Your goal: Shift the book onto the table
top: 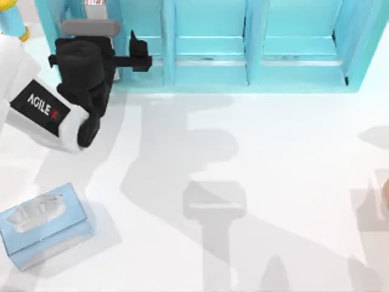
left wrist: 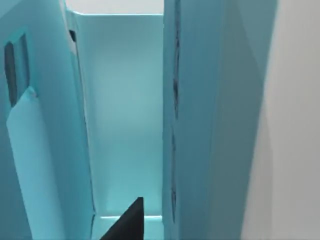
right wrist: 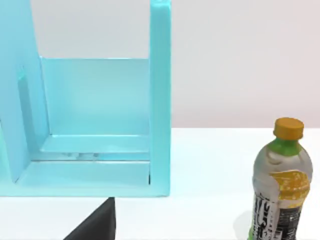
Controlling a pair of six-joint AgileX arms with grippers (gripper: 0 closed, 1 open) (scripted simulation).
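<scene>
The book shows as a red-and-white spine label (top: 94,3) at the top edge of the top view, inside the left bay of the teal shelf unit (top: 255,55). The rest of the book is hidden behind my left arm. My left gripper (top: 130,59) is at the mouth of that left bay, just below the label. The left wrist view looks into a shelf bay (left wrist: 120,110) beside a teal upright (left wrist: 215,125); I cannot tell whether that upright is the book. My right gripper (right wrist: 125,227) is parked, open and holding nothing. The white table (top: 243,158) spreads in front of the shelf.
A light-blue tissue box (top: 42,226) lies at the table's front left. A bottle (right wrist: 280,185) with a yellow cap stands on the table beside the shelf's end wall (right wrist: 160,100). A yellow-and-blue object (top: 15,24) sits at the back left corner.
</scene>
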